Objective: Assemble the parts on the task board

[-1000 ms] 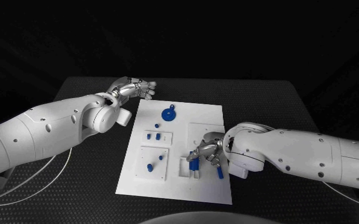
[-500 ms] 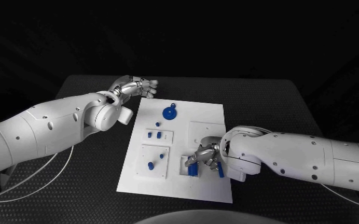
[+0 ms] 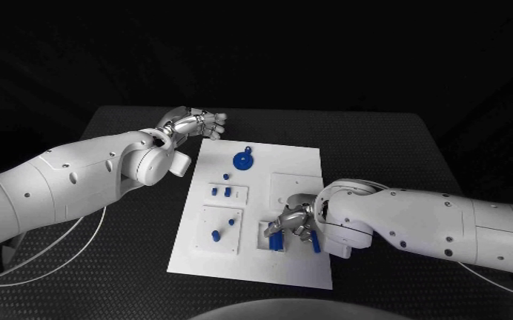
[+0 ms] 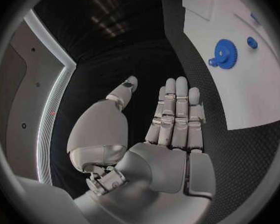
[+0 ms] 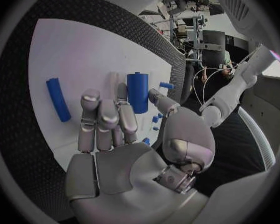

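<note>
The white task board (image 3: 294, 168) lies mid-table. My right hand (image 3: 292, 224) hovers low over its near right part. In the right wrist view a finger and the thumb of the right hand (image 5: 124, 134) flank a short blue cylinder (image 5: 137, 91) and touch its sides. That cylinder (image 3: 278, 241) sits at a shallow white tray. A blue rod (image 3: 314, 243) lies beside the hand, loose on the board (image 5: 58, 99). My left hand (image 3: 196, 124) floats off the board's far left corner, fingers slightly curled and close together, holding nothing (image 4: 171, 129). A blue gear (image 3: 242, 161) lies on the far part (image 4: 225, 54).
Small blue pegs (image 3: 220, 192) stand in a left-side plate, and two more blue pieces (image 3: 222, 230) sit in the plate nearer me. Black table (image 3: 385, 142) surrounds the board. White cables (image 3: 64, 250) trail at the left.
My right hand has shifted slightly toward the near edge, with the blue cylinder still at its fingertips. The left hand has barely moved.
</note>
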`<state>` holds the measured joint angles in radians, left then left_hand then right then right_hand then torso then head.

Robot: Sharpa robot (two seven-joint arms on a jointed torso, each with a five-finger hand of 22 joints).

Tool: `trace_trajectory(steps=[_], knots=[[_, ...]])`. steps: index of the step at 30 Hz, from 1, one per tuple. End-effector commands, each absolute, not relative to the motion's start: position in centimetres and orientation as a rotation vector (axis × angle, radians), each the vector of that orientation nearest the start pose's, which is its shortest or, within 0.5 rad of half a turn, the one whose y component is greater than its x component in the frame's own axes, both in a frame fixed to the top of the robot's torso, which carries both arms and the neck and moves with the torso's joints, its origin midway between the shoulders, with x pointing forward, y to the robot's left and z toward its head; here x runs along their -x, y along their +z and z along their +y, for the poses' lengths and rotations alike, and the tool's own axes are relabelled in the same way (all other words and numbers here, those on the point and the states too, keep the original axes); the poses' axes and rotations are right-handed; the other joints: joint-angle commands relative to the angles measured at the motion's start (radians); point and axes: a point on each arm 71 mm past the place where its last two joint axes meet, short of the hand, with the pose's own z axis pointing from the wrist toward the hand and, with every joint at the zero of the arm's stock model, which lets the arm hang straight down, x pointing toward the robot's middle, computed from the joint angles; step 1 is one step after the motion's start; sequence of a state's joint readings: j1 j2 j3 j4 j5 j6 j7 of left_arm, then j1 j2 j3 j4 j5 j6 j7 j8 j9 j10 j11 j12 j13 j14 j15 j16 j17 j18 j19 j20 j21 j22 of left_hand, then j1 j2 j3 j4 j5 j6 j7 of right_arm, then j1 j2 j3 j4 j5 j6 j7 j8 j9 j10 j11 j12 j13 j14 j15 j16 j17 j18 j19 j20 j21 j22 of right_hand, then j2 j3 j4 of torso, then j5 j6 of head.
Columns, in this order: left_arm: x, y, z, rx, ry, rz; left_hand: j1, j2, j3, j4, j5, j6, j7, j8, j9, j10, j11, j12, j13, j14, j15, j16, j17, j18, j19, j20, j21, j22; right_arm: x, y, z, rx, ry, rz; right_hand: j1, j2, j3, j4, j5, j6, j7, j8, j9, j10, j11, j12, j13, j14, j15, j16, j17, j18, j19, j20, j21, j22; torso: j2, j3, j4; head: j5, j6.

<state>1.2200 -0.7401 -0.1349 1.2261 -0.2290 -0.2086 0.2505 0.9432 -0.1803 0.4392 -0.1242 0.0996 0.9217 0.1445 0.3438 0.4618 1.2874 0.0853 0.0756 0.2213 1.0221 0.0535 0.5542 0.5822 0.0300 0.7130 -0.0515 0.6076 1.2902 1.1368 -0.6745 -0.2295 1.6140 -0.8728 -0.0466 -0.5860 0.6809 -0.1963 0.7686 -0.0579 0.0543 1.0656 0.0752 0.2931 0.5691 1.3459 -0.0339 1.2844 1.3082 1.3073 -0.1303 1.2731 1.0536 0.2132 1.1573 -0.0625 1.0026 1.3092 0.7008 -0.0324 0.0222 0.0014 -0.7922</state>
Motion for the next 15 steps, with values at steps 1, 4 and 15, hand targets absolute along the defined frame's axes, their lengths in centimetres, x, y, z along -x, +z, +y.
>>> trace_trajectory(steps=[1, 4, 15], knots=[[-52.84, -22.36, 23.95, 0.934, -1.266, 1.665, -0.007, 0.001, 0.001, 0.006, -0.004, -0.008, -0.002, 0.005, -0.002, -0.006, 0.000, -0.002, -0.002, 0.008, 0.001, -0.004, 0.001, 0.008, -0.002, 0.007, -0.005, 0.001, -39.00, -30.92, -11.45, -0.265, 0.579, 2.578, -0.004, 0.000, -0.001, 0.007, -0.005, 0.002, 0.001, -0.003, -0.001, -0.004, -0.001, 0.004, 0.002, 0.002, -0.009, -0.004, 0.001, 0.049, 0.000, -0.001, 0.004, 0.006, 0.000, -0.0007, 0.0003, 0.001, 0.002], [-52.83, -22.36, 23.94, 0.934, -1.266, 1.667, -0.008, 0.001, 0.001, 0.007, -0.004, -0.008, -0.002, 0.005, -0.002, -0.006, 0.000, -0.002, -0.002, 0.008, 0.001, -0.004, 0.001, 0.008, -0.002, 0.007, -0.005, 0.001, -38.95, -30.91, -11.41, -0.268, 0.583, 2.581, -0.007, 0.003, -0.002, 0.009, -0.005, 0.003, 0.000, -0.002, 0.000, -0.003, -0.002, 0.005, 0.003, 0.001, -0.009, -0.005, 0.001, 0.049, 0.000, -0.001, 0.004, 0.006, 0.000, -0.0007, 0.0005, 0.002, 0.001], [-52.84, -22.37, 23.95, 0.933, -1.264, 1.668, -0.008, 0.001, 0.001, 0.007, -0.004, -0.008, -0.002, 0.005, -0.002, -0.006, 0.000, -0.003, -0.002, 0.008, 0.001, -0.005, 0.002, 0.008, -0.002, 0.007, -0.006, 0.002, -38.90, -30.92, -11.10, -0.273, 0.593, 2.587, -0.017, 0.002, -0.007, 0.014, -0.005, 0.004, -0.001, -0.002, 0.000, -0.002, -0.003, 0.006, 0.005, 0.001, -0.011, -0.005, 0.001, 0.049, 0.000, -0.002, 0.004, 0.005, 0.000, -0.0010, -0.0002, 0.005, -0.001]])
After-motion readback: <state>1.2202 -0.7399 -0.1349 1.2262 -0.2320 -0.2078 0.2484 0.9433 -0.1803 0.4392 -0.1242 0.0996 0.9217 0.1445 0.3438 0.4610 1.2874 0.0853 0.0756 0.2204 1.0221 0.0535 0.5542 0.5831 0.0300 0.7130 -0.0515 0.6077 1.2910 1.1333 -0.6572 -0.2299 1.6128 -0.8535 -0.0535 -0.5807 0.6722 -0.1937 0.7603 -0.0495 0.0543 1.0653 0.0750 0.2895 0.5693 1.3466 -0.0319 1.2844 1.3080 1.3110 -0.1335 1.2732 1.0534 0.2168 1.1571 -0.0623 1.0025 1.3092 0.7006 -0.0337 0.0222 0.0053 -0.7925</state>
